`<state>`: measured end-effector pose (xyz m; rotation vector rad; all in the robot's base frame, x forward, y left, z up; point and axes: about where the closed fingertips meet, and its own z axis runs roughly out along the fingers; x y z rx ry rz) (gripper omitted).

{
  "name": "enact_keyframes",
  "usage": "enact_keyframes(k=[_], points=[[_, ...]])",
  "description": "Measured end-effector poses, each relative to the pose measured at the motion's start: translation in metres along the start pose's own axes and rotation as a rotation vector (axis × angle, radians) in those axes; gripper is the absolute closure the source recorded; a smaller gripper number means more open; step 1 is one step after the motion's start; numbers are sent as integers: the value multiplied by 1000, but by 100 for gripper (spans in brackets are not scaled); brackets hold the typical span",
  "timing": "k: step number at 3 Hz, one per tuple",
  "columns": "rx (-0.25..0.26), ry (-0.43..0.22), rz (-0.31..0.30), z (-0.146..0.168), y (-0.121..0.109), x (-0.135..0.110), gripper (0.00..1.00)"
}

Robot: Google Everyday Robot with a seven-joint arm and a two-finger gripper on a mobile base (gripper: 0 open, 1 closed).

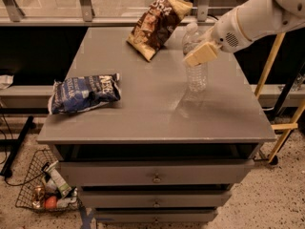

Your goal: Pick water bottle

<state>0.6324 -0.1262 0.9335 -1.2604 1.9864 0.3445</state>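
The water bottle is a small clear ribbed plastic bottle standing upright on the right rear part of the grey table. Only its lower body and a bit of its top show. My gripper, with its beige tip on a white arm reaching in from the upper right, is at the bottle's middle and covers its label. I cannot tell whether it touches the bottle.
A brown chip bag lies just left of the bottle at the back. A blue snack bag lies at the left front. Drawers are below the top. A wire basket sits on the floor at left. A yellow pole stands at right.
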Motion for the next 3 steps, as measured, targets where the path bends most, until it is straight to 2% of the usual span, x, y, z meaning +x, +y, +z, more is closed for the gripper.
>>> enact_keyframes(k=[1,2,3], points=[[3,-21,-22,-6,-2,-13,67],[40,-58,-71,-28,-6,-36,92],[61,-72,-110,-44,-7,-50,100]])
